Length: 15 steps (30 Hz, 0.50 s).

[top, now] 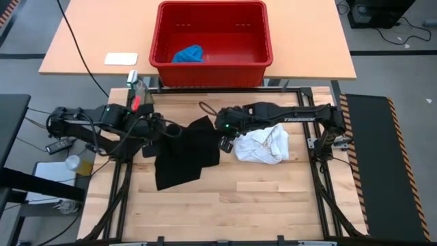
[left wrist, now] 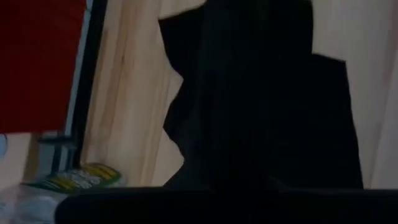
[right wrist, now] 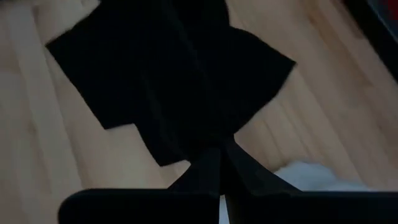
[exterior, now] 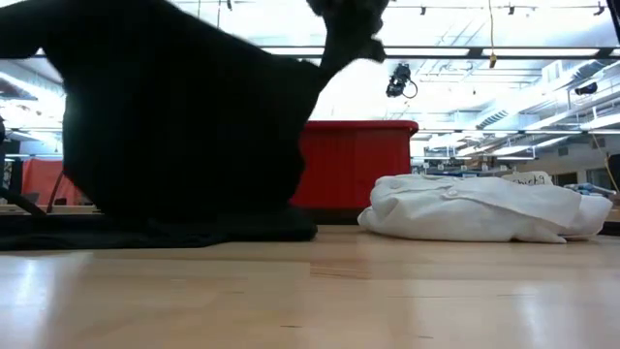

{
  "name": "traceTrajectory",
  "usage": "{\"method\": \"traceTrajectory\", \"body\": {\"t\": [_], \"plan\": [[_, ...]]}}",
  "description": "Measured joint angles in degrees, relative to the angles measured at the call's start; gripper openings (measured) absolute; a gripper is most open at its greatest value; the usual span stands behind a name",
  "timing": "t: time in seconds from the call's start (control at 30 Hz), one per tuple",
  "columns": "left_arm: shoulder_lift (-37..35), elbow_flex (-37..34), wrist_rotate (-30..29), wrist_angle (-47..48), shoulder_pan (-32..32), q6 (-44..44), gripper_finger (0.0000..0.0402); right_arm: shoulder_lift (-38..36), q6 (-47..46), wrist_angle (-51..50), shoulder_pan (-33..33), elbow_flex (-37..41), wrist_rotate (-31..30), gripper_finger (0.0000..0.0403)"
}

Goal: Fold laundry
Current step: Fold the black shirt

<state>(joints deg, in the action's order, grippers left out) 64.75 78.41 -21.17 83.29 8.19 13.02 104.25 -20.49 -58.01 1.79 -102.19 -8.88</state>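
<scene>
Black garment (top: 183,154) hangs lengthwise between both arms' pinching fingers.

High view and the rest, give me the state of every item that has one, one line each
black garment: partly lifted off the table, held by both tools, lower part draped on the wood
white garment: crumpled heap on the table, untouched
blue garment: bunched inside the basket
red basket: upright
left tool: shut on black garment
right tool: shut on black garment

high: straight down over my whole bench (top: 259,198) | low: bench-level, facing the room | my wrist views: close above the black garment (right wrist: 174,81) | shared: black garment, red basket (top: 212,41)
</scene>
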Motion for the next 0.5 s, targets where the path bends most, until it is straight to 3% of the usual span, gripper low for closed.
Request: {"method": "traceTrajectory", "body": {"t": [0.13, 0.3, 0.5], "plan": [[-0.52, -3.40, 6.98, -4.11, 1.19, 1.75, 0.0000, -0.05, 4.93, 3.81, 0.06, 5.39, 6.13, 0.0009], [0.26, -9.74, 8.80, -14.73, 4.04, 2.57, 0.0000, -0.11, 7.19, 2.07, -1.24, 8.76, 10.78, 0.0010], [0.81, -19.49, 19.06, -29.21, 6.93, 12.96, 0.0009, -0.07, 7.52, -0.30, -4.59, 9.87, 21.87, 0.0011]]}}
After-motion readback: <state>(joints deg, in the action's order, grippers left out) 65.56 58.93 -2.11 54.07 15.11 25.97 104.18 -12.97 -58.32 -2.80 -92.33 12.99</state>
